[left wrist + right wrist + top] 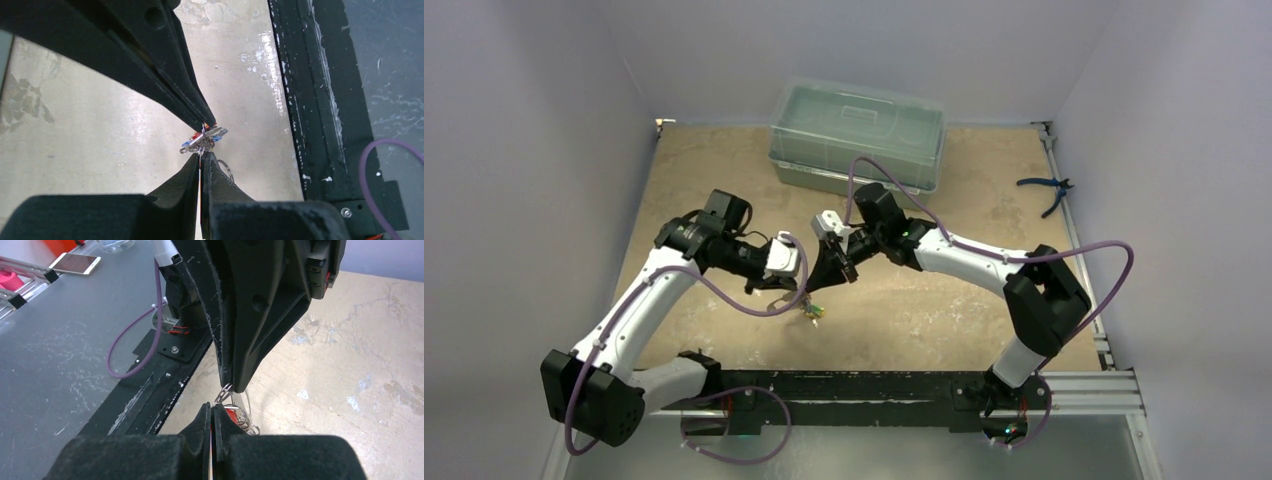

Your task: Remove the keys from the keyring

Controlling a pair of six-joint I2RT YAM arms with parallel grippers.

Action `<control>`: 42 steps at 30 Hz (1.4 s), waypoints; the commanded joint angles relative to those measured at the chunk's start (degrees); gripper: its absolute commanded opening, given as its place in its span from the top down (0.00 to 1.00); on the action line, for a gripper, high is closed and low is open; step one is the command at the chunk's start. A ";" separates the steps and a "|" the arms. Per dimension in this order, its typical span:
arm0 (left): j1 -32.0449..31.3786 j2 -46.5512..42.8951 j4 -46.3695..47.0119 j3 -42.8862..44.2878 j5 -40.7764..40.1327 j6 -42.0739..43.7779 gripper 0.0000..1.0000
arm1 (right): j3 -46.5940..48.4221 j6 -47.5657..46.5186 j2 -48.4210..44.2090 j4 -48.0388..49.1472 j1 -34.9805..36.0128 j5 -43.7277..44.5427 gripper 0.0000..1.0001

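Note:
The keys (812,311) hang as a small bunch between my two grippers above the tan table, near its front edge. In the left wrist view the bunch (206,137) shows blue, red and silver parts. My left gripper (201,156) is shut on a thin metal ring of the keyring (228,169). It also shows in the right wrist view (230,387), pinching that ring (224,391). My right gripper (212,408) is shut on a thin metal ring of the keyring too, tip to tip with the left one. The whitish strap hangs by the keys.
A clear lidded plastic box (856,135) stands at the back middle. Blue-handled pliers (1046,190) lie at the right edge. A black rail (874,385) runs along the table's near edge. Purple cables (724,295) hang by the arms.

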 commanded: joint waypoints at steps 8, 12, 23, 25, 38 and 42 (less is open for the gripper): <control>4.29 -0.07 4.81 -3.31 7.93 -8.53 1.00 | -3.09 2.41 -0.90 0.76 -0.36 0.44 1.00; 4.29 -0.23 2.36 -3.81 6.00 -3.28 1.00 | -2.88 5.79 -0.64 3.06 -0.58 0.20 1.00; 4.21 -1.05 1.96 -5.30 0.37 6.15 0.98 | -2.33 11.13 1.91 7.00 -0.58 1.74 1.00; 4.21 -1.49 2.04 -6.65 -0.26 7.74 0.99 | -2.20 11.88 2.66 7.80 -0.58 1.79 1.00; 4.21 -3.56 -0.05 -7.32 -0.65 14.31 0.82 | -2.53 16.53 3.53 11.24 -0.50 1.74 1.00; 3.77 -4.36 0.35 -6.49 -0.75 14.55 0.76 | -2.32 17.85 3.87 12.26 -0.50 1.67 1.00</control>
